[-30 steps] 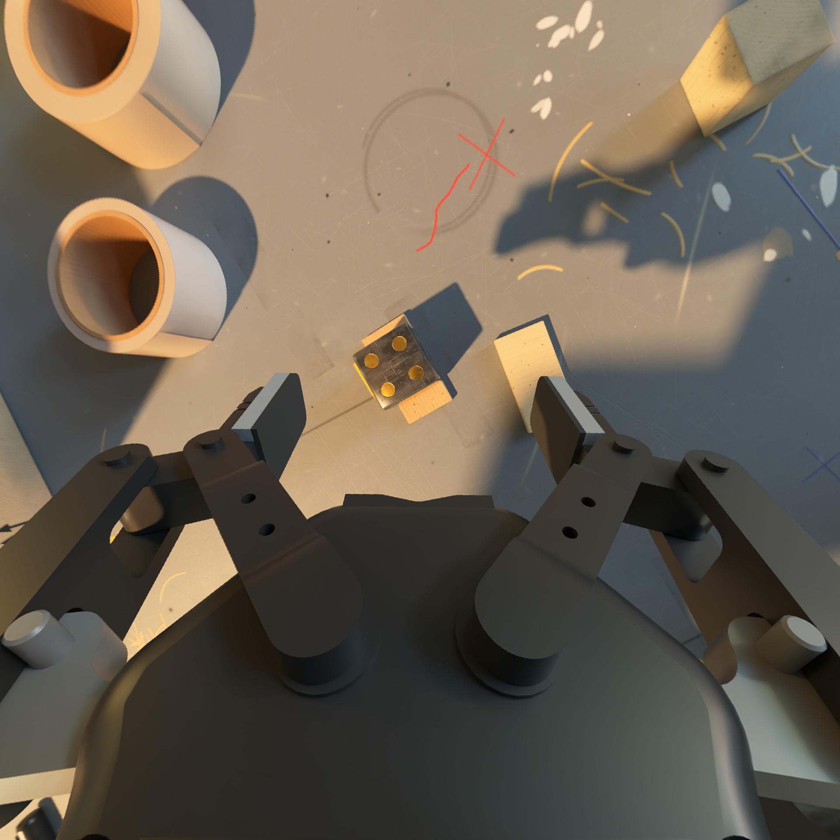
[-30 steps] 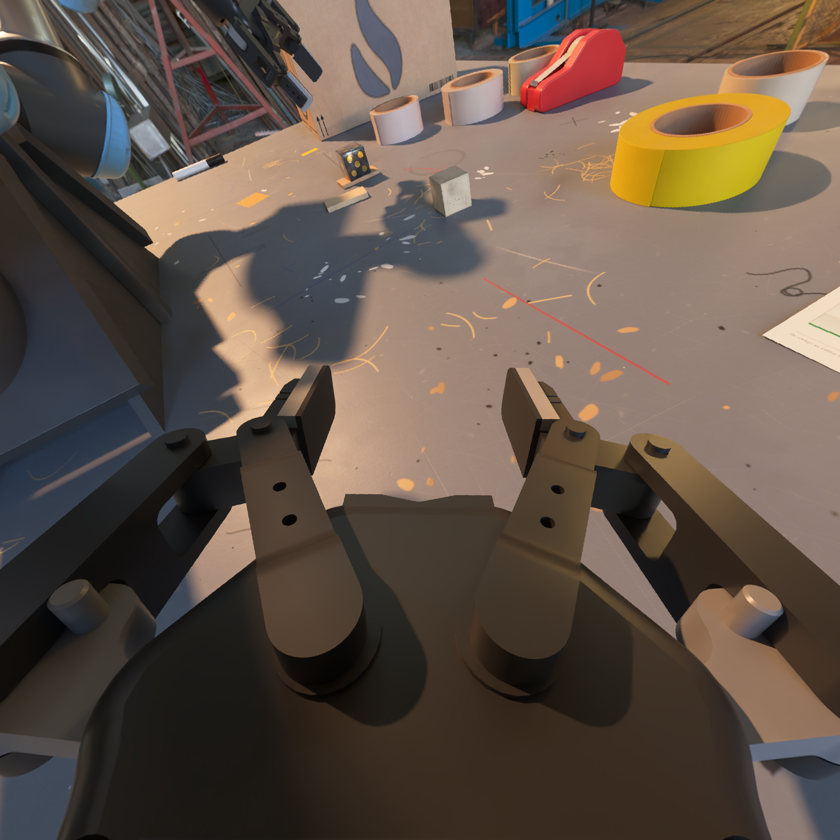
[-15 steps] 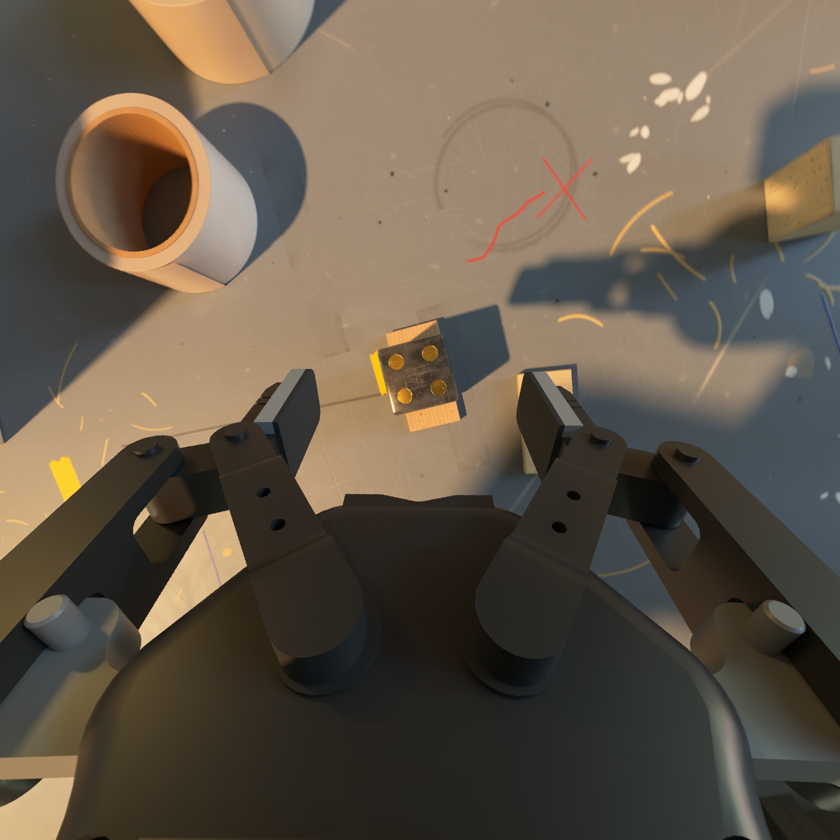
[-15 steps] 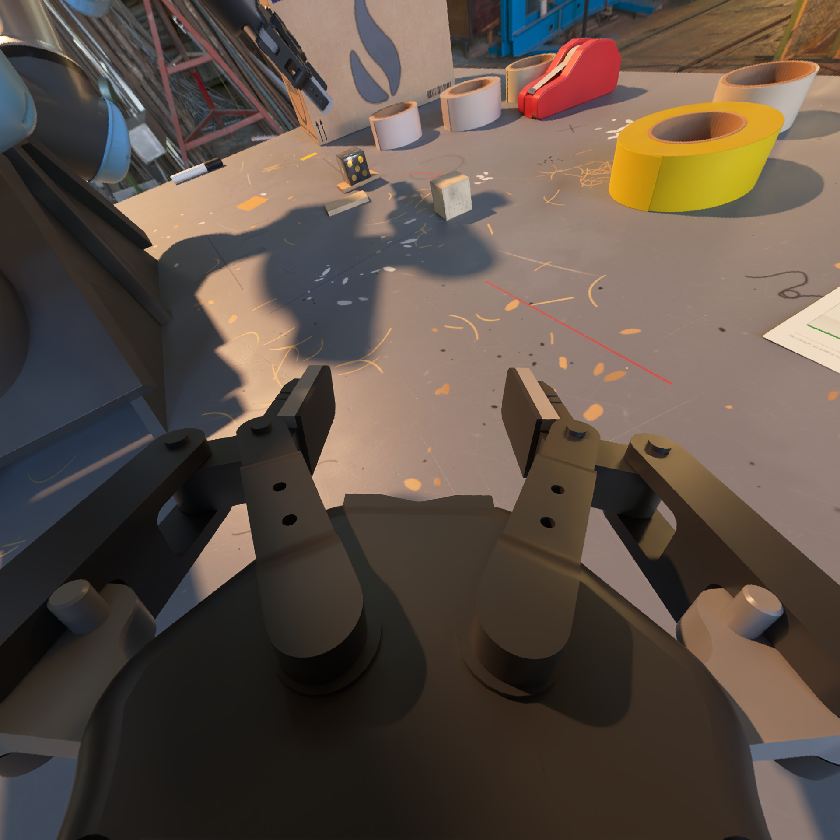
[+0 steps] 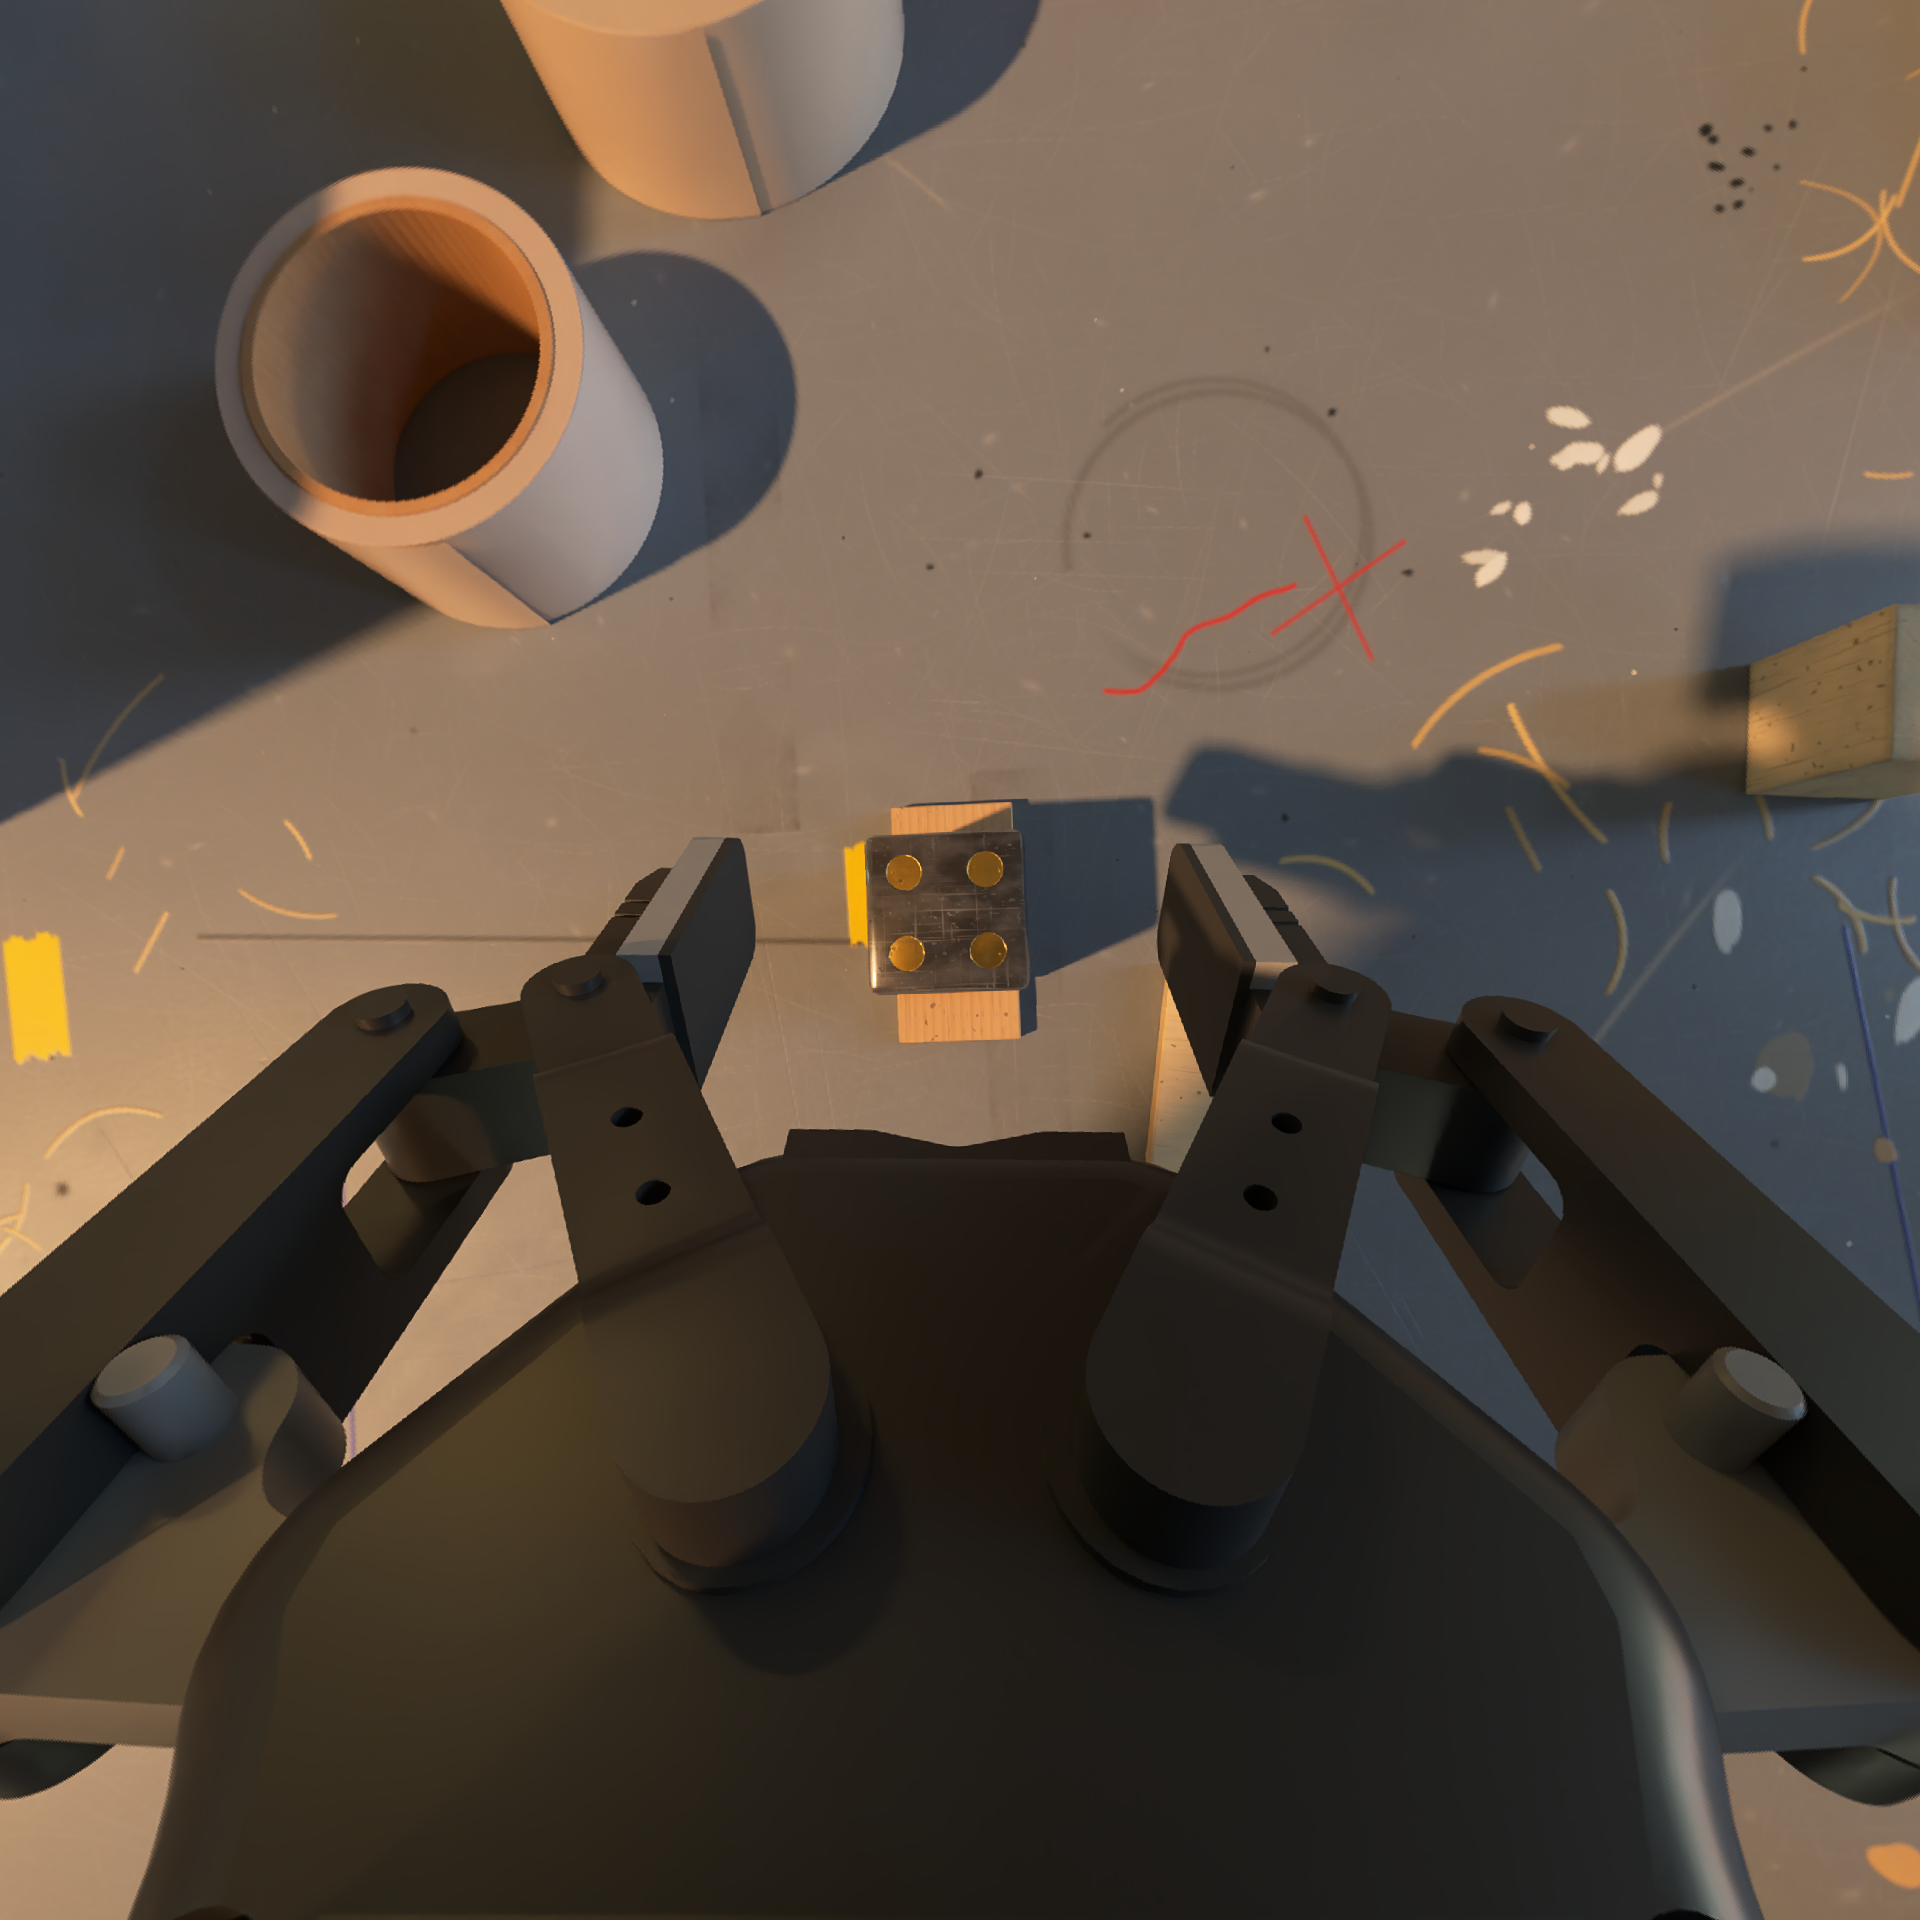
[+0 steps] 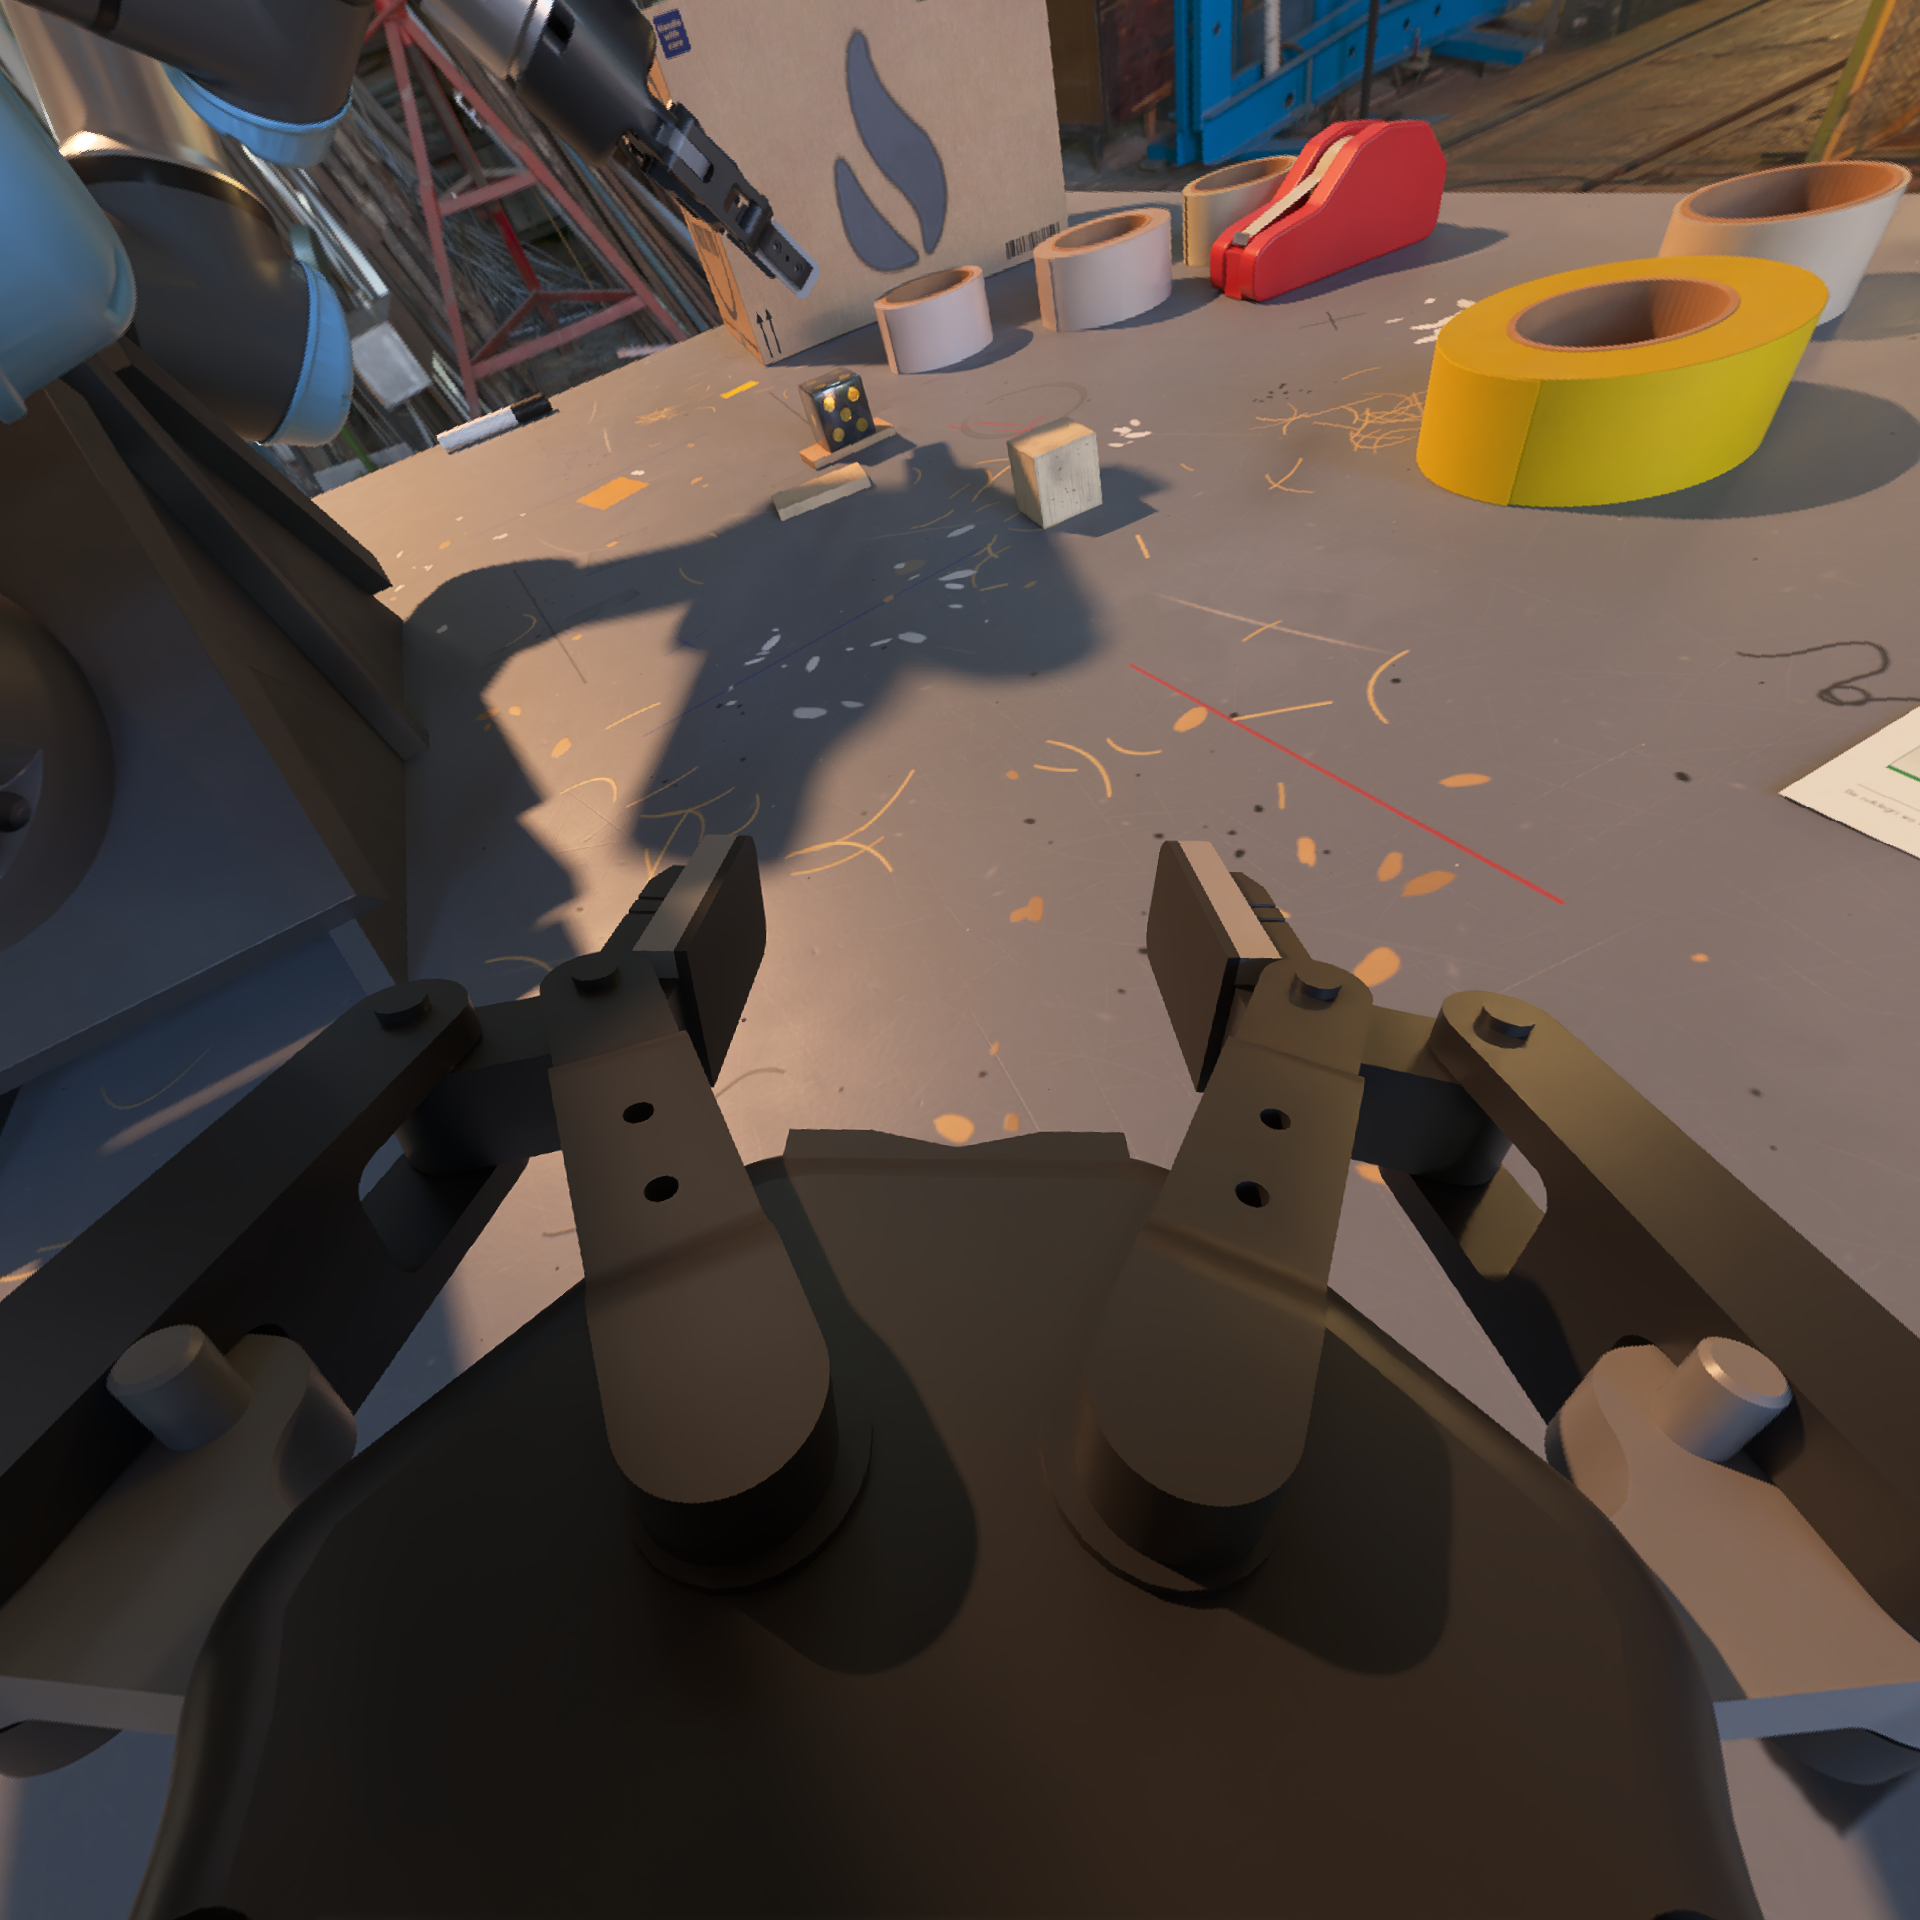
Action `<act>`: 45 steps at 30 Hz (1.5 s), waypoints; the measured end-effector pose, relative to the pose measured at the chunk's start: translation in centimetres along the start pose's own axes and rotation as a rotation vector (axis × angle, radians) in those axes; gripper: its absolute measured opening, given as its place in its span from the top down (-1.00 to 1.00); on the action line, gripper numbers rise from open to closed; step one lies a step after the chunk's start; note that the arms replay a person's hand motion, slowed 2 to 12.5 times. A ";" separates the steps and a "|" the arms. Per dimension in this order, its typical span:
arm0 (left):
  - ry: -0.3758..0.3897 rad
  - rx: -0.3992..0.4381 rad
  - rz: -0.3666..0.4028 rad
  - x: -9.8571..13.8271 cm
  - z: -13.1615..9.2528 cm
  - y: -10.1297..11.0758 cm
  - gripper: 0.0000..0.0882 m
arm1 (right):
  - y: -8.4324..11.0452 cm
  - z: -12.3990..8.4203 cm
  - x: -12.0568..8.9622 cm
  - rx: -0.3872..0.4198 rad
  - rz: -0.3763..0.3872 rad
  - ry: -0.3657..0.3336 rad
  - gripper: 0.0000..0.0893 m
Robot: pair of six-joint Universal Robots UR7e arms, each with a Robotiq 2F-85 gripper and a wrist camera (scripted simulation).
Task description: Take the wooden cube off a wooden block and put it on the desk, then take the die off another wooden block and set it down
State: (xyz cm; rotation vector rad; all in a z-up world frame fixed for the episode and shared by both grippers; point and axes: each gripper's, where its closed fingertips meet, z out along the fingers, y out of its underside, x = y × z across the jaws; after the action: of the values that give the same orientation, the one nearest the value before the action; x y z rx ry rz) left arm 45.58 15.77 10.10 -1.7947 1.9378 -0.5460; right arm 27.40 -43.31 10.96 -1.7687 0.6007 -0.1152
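Dark die (image 5: 948,912) with gold pips, yellow tape roll (image 6: 1621,384)

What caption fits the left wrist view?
Open left pincer above the dark gold-pipped die on its flat wooden block.

Dark grey jaws, flat black pads (image 5: 717,935), pinned linkages; blue-capped arm joints (image 6: 312,343).

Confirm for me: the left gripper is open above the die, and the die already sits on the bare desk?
Not quite. In the left wrist view the left gripper is open above the die, but the die rests on its wooden block, not the desk.
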 end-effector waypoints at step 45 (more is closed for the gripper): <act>-0.046 -0.158 -0.092 -0.5 4.5 2.8 -0.51 | 0.5 -1.7 0.3 0.017 0.004 0.005 -0.48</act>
State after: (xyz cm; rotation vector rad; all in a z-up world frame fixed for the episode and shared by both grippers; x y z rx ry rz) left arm 45.86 16.53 4.90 -1.9841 1.9215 -0.3876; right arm 26.82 -45.06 10.92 -1.7513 0.6054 -0.1210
